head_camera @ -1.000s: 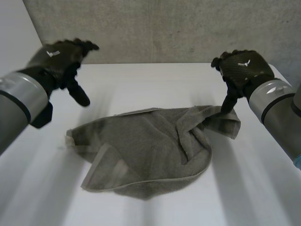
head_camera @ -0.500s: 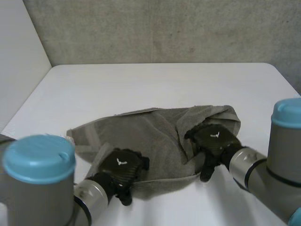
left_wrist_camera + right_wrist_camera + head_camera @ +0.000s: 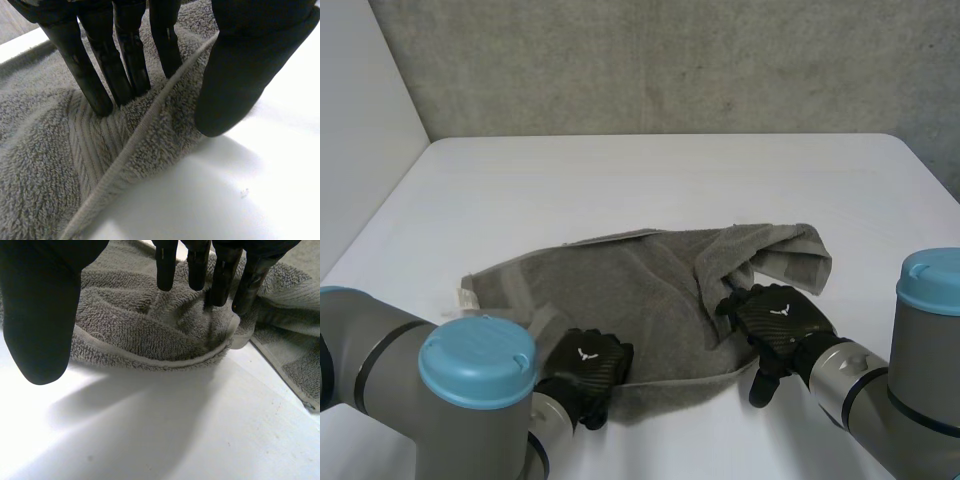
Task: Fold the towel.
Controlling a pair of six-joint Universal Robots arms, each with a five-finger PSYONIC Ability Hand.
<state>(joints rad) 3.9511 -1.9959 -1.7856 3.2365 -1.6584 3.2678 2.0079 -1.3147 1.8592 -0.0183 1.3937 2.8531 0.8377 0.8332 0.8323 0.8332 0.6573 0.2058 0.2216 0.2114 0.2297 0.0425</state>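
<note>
A grey towel (image 3: 640,300) lies crumpled in the middle of the white table (image 3: 650,180), its right end folded over itself. My left hand (image 3: 585,368) sits on the towel's near edge towards the left. In the left wrist view its fingers (image 3: 125,65) dig into the towel (image 3: 45,165) while the thumb (image 3: 240,70) stands on the outer side of the raised hem, not yet pinching it. My right hand (image 3: 778,318) is at the near right edge. There its straight fingers (image 3: 220,275) touch the towel (image 3: 150,325) and the thumb (image 3: 40,315) hangs apart over the table.
Bare white table (image 3: 650,440) runs in front of the towel, and more of it lies behind. A grey wall (image 3: 670,60) closes the far side and a pale panel (image 3: 360,150) the left. Both forearms reach in from the near edge.
Both hands came down from high over the far side to the towel's near edge. The left hand's fingers and thumb have since closed in on the hem.
</note>
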